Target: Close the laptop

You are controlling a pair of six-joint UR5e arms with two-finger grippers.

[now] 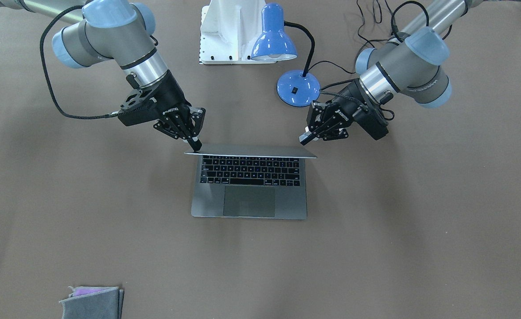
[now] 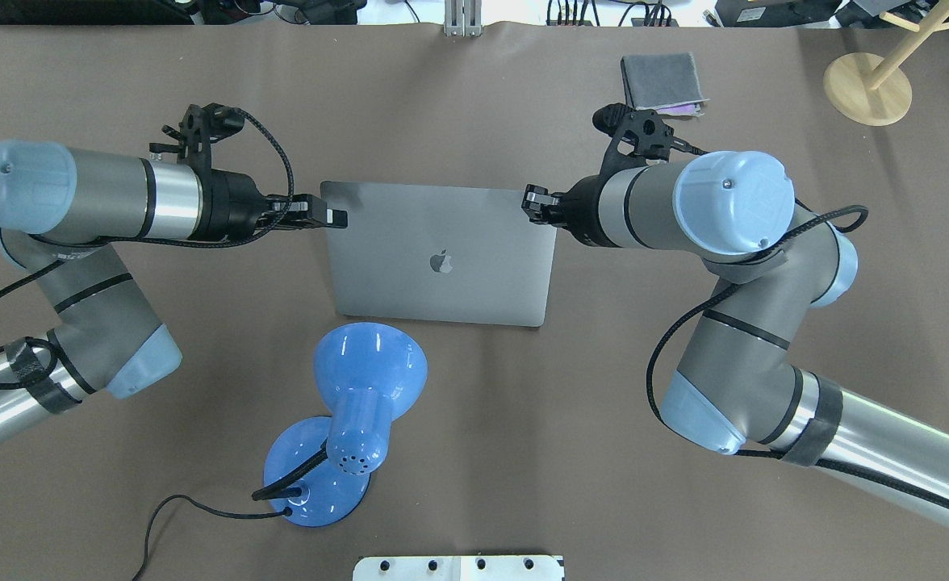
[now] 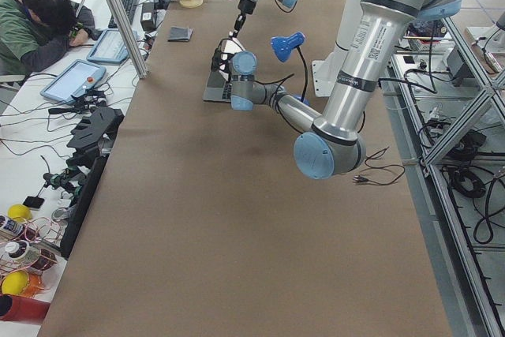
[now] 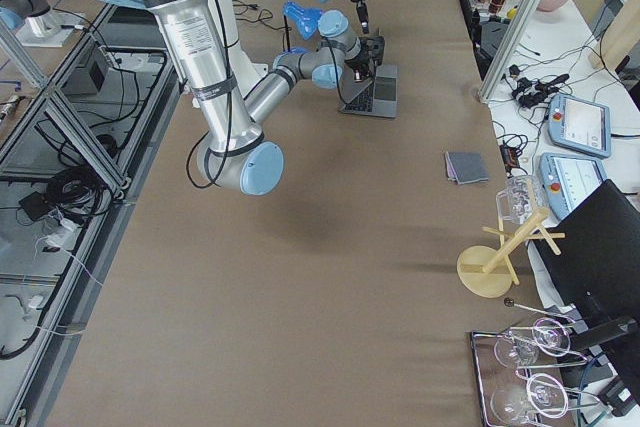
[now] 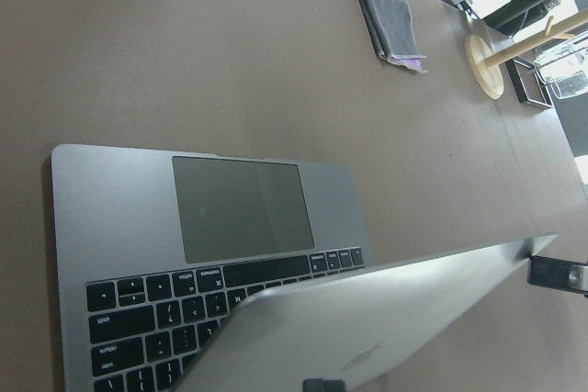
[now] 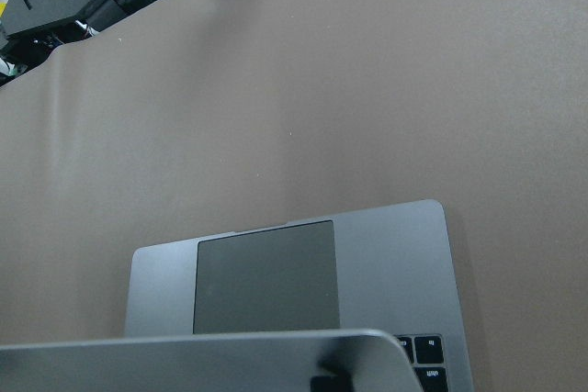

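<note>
Front view: the laptop (image 1: 249, 186) sits in the middle of the tabletop, with its lid still standing high over the keys. The right gripper (image 1: 194, 144) touches one top corner of the lid. Its jaws are pinched together and hold nothing. The left gripper (image 1: 305, 139) is just by the other corner, pinched too (I cannot tell if it touches).

Overhead: it would be best to push both corners down slowly and evenly, so the lid does not twist. The blue lamp (image 2: 365, 367) stands near the robot's edge, behind the lid, out of the way.

Wrist views: the grey cloth (image 5: 390, 25) lies well apart, near the far edge.
</note>
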